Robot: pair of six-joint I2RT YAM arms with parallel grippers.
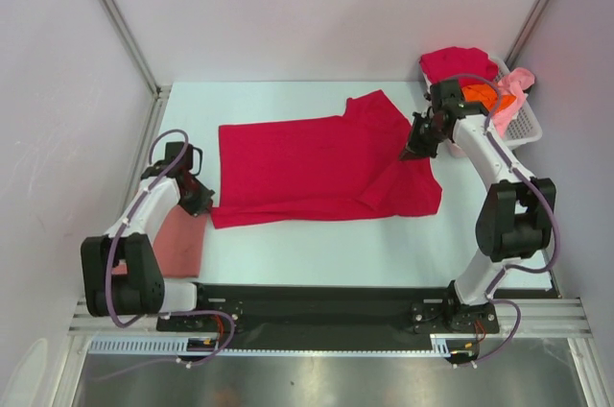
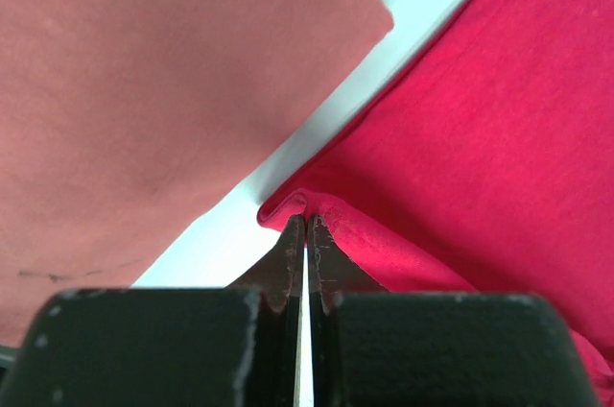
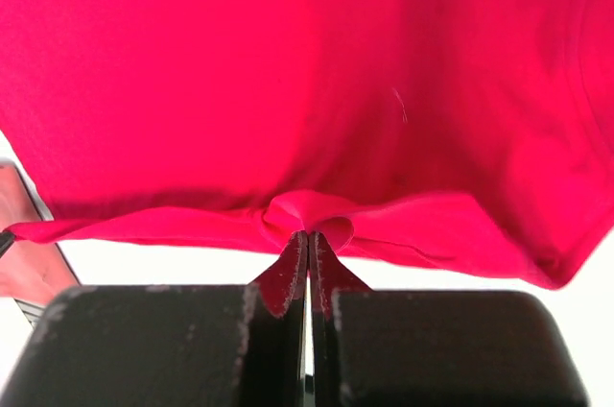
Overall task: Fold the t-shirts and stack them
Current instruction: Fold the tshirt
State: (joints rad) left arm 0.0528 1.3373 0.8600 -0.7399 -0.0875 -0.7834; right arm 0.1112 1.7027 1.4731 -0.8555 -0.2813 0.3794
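A crimson red t-shirt (image 1: pixel 307 169) lies spread across the middle of the table. My left gripper (image 1: pixel 201 203) is shut on its near left corner (image 2: pixel 297 203). My right gripper (image 1: pixel 414 150) is shut on its near edge, toward the right, where the cloth bunches at the tips (image 3: pixel 309 220). A folded dusty salmon pink t-shirt (image 1: pixel 182 242) lies flat at the near left, seen large in the left wrist view (image 2: pixel 144 109). Another crimson t-shirt (image 1: pixel 456 61), an orange one (image 1: pixel 480 97) and a light pink one (image 1: pixel 513 90) sit in the basket at the back right.
The white slotted plastic basket (image 1: pixel 523 124) stands at the back right corner, beside my right arm. White walls and metal posts enclose the table on three sides. A black rail with the arm bases runs along the near edge.
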